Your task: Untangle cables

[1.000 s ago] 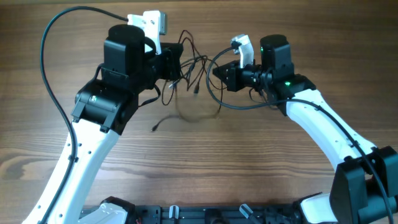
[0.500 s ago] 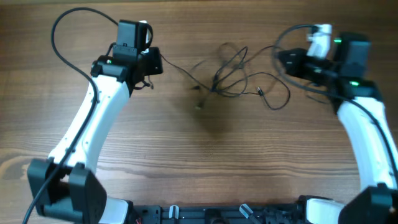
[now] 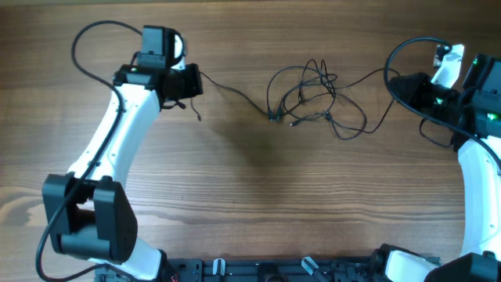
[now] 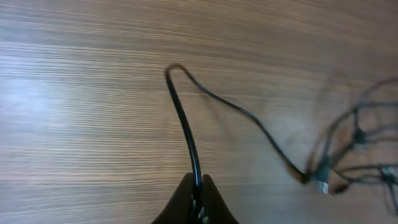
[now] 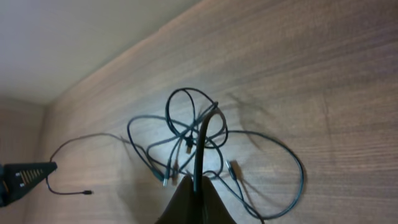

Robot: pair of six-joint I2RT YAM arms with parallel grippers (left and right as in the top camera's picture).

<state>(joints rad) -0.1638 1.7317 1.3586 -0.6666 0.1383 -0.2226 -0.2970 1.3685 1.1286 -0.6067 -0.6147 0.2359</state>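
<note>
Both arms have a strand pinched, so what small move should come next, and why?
Probably ease the two grippers slightly farther apart. The left gripper and right gripper are each shut on a strand of the cables, whose tangle is bunched midway between them with slack loops that a gentle pull might open.

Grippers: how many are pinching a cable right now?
2. Left gripper, upper left of the table, shut on a cable strand; right gripper, far right, likewise. Tangle sits between them.
</note>
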